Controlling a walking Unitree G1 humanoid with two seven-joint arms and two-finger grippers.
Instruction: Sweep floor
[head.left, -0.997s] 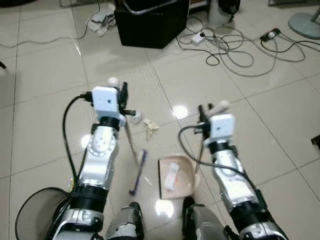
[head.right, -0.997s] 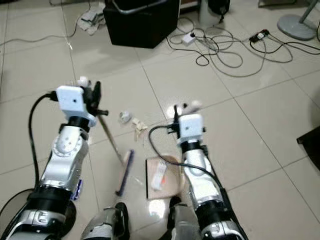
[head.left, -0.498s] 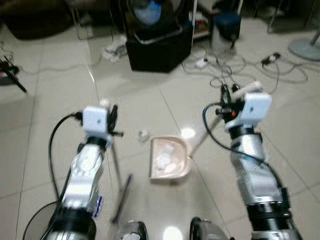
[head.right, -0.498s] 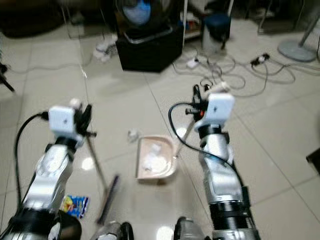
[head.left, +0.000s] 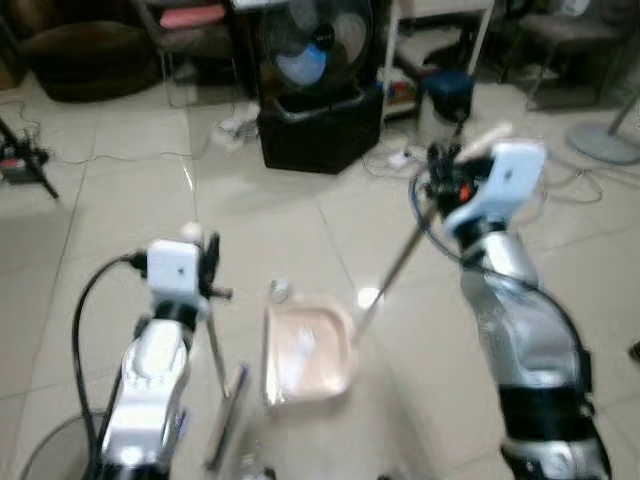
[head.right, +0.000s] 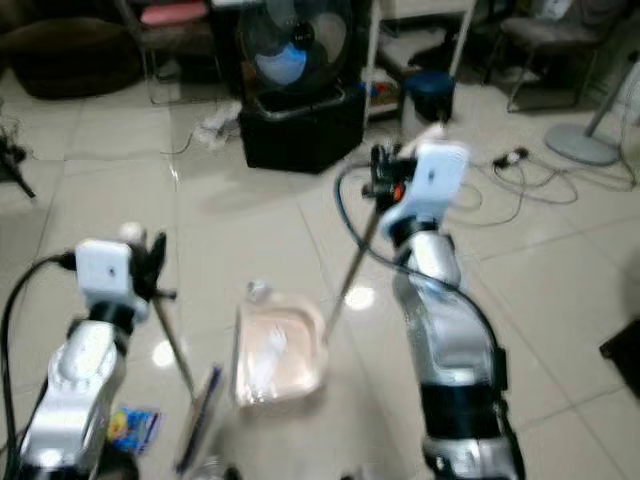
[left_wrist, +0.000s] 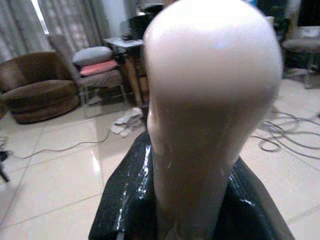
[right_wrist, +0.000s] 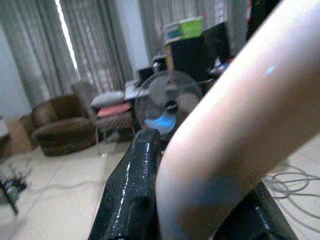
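My left gripper (head.left: 208, 270) is shut on the thin broom handle (head.left: 215, 345), which slants down to the dark brush (head.left: 226, 425) on the tiles. In the left wrist view the handle's pale rounded end (left_wrist: 210, 100) stands between the black fingers (left_wrist: 125, 200). My right gripper (head.left: 440, 182), raised high, is shut on the long dustpan handle (head.left: 395, 270). The pink dustpan (head.left: 325, 375) is held up off the floor between my arms with white scraps (head.left: 295, 350) in it. A small paper ball (head.left: 278, 291) lies just beyond the pan. The right wrist view shows the pale handle (right_wrist: 240, 125) beside a black finger (right_wrist: 132, 190).
A black box (head.left: 320, 135) with a fan (head.left: 308, 45) on it stands ahead. Cables (head.left: 575, 185) trail over the tiles at the right, near a fan base (head.left: 610, 145). A bin rim (head.left: 40, 455) sits by my left side. A blue packet (head.right: 130, 425) lies on the floor.
The whole view has tilted up and the arms sit higher. My right gripper has risen with the dustpan handle. Scraps that lay in the pan a second ago still lie there.
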